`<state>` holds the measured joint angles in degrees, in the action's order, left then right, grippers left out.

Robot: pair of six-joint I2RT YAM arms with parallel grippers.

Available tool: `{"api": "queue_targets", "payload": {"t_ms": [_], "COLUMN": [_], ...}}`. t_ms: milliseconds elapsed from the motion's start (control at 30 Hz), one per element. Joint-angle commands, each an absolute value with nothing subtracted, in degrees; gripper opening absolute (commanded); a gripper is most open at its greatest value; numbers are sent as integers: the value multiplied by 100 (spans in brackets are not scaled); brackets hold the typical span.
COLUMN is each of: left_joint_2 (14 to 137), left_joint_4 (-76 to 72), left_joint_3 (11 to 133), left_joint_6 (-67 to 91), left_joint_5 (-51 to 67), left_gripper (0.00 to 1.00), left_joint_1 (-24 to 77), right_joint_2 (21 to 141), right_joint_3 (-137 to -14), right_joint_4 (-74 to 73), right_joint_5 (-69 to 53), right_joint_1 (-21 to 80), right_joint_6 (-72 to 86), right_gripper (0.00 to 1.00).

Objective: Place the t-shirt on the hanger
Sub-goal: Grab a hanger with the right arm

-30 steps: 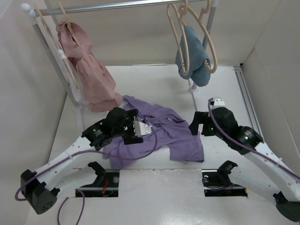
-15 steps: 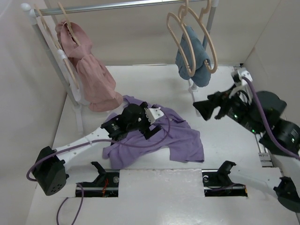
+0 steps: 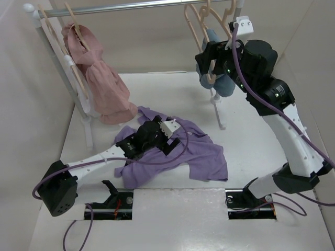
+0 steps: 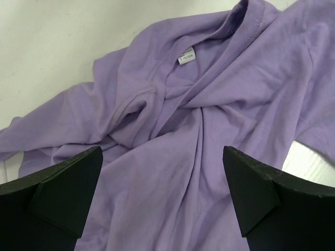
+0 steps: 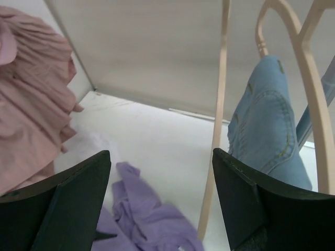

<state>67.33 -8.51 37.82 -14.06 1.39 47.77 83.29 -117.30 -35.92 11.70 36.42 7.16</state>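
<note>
T-shirt [image 4: 209, 120] lies crumpled just beneath left tool [image 4: 161, 157], jaws spread wide

Pink ruffled garment [image 3: 102, 86] and blue cloth [image 5: 267, 125] hanging from metal rail [image 3: 120, 7], white table [image 3: 172, 219] beneath

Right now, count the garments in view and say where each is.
3. The purple t-shirt lies crumpled on the table; a pink garment hangs at the rail's left end; a blue one hangs near its right end.
</note>
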Motion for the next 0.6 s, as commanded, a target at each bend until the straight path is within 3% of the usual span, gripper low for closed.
{"api": "queue_targets", "payload": {"t_ms": [0,367,567], "left_joint_2": [6461,6231,6179], "left_joint_4": [-1230,-1230,-1230], "left_joint_3": [3683,3419,3314], "left_joint_6": [-1310,-1310,-1257], "left_joint_5": [245,255,255], "left_gripper": [97,97,97], "left_joint_1": [4781,4781,4781], "right_joint_2": [8454,9685,9932], "right_joint_3": [-12032,-12744,-12797], "right_joint_4": [-2673,-2285,-2136], "right_joint_5": [1240,810,677], "right_joint_1": [3429,2708,2707], "right_joint_6": [414,246,246], "right_gripper": [83,79,58]}}
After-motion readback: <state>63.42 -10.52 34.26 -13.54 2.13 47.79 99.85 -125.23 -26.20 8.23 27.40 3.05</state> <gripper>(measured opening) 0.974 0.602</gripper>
